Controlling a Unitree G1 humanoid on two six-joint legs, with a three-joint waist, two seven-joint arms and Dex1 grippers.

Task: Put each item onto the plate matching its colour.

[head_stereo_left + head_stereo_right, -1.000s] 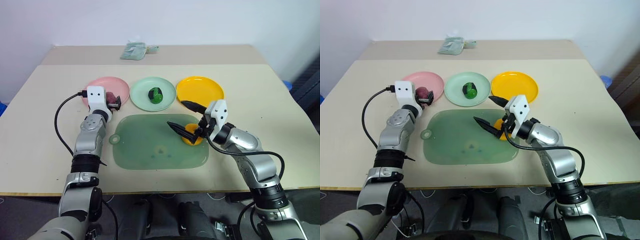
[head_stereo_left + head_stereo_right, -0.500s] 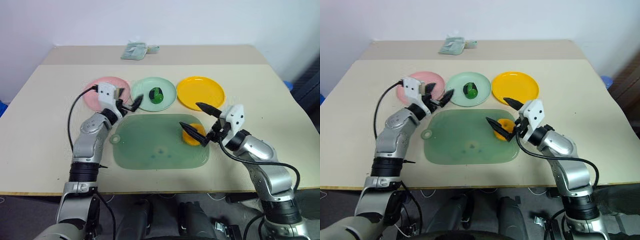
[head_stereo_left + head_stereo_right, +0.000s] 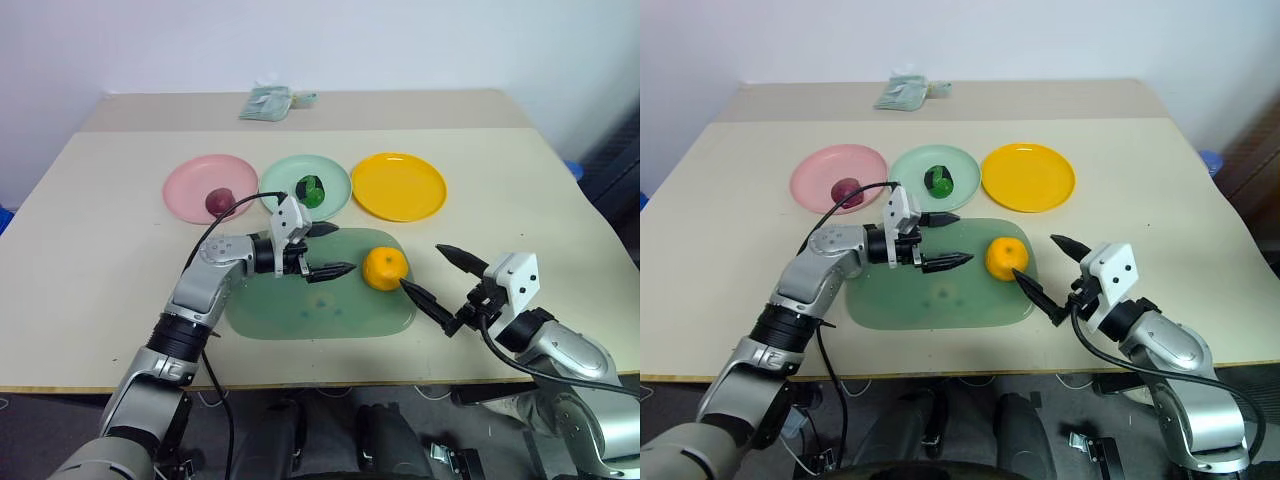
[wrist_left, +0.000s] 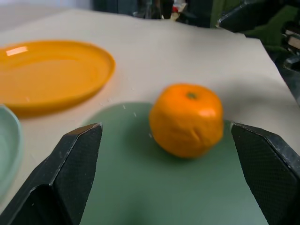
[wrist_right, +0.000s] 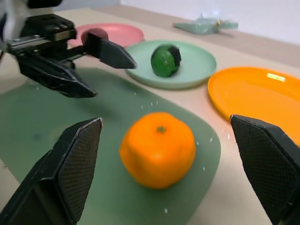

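The orange mandarin [image 3: 385, 268] sits on the right end of the large green tray [image 3: 300, 305]. My left gripper [image 3: 329, 250] hovers open over the tray, pointing right at the mandarin from a short gap. My right gripper [image 3: 442, 279] is open at the tray's right edge, fingers aimed left, clear of the fruit. The dark red plum [image 3: 219, 201] rests on the pink plate [image 3: 195, 182]. The dark green lump [image 3: 311, 190] lies on the mint plate [image 3: 330, 178]. The yellow-orange plate [image 3: 400, 186] holds nothing. The left wrist view shows the mandarin [image 4: 186, 119] between its fingers [image 4: 77, 159].
A crumpled pale green packet [image 3: 265, 102] lies at the table's far edge. The table's front edge runs just below the tray. Bare tabletop stretches to the right of the yellow-orange plate.
My left gripper left the plum on the pink plate, swung right and turned toward the mandarin. My right gripper drew back right, away from the mandarin.
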